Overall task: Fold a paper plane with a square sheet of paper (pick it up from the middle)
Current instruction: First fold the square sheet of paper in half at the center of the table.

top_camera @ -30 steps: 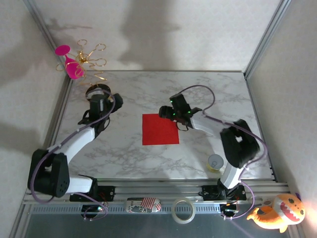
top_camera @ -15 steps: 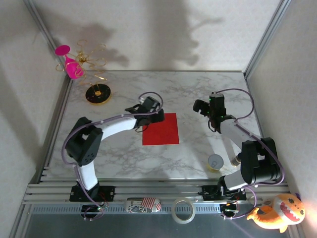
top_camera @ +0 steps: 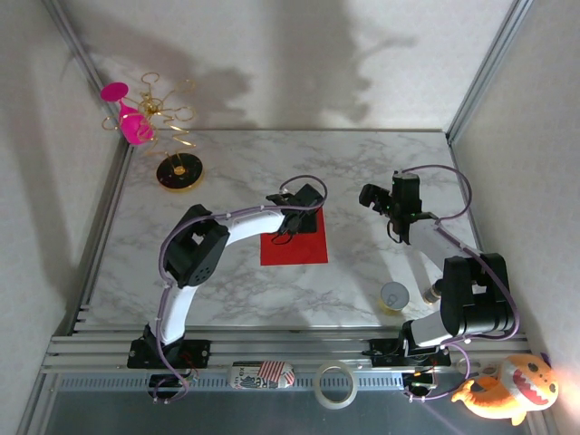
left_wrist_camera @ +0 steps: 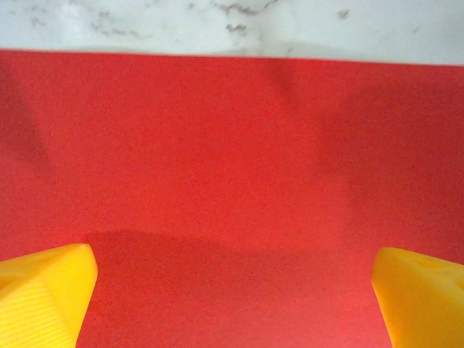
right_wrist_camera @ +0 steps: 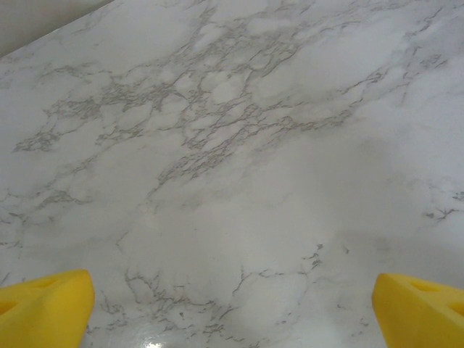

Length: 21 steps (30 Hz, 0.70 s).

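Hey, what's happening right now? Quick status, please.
Left tool open over red paper sheet. Right tool open above marble table. Sheet flat, unfolded, unobstructed.

Tabletop (top_camera: 362, 159): white marble pattern with grey veins, glossy.
Far-left corner: gold wire rack (top_camera: 172, 113) rising from a round black base (top_camera: 178, 171) that sits on the tabletop. A pink wine glass (top_camera: 127, 113) hangs tilted on the rack's left side.
Near-right edge: small round container (top_camera: 393, 297), grey top over yellow; contents cannot be told.
On the metal rail in front of the tabletop: a red-and-white striped item (top_camera: 263, 373), with a roll of clear tape (top_camera: 334, 367) lying flat just right of it.
Near-right corner, off the rail: orange plush toy (top_camera: 507, 390).
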{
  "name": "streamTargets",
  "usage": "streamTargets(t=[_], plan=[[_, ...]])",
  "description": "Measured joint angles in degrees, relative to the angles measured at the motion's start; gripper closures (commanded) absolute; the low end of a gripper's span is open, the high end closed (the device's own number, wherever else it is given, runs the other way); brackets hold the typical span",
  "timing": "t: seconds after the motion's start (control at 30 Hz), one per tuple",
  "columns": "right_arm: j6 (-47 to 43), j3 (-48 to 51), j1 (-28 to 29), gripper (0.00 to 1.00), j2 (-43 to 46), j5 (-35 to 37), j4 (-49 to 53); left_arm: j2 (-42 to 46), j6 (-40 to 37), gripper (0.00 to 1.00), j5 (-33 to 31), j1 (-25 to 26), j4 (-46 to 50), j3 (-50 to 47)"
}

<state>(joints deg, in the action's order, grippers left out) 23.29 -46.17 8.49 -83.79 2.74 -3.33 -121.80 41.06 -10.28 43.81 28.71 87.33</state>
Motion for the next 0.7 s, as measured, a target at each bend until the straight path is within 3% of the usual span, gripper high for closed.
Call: streamTargets(t=[0.7], plan=[[0.0,-0.11,0.0,0.01,0.0,-1.46,0.81,-2.01,-0.76,0.08,-0.33,0.52,1.97,1.7]])
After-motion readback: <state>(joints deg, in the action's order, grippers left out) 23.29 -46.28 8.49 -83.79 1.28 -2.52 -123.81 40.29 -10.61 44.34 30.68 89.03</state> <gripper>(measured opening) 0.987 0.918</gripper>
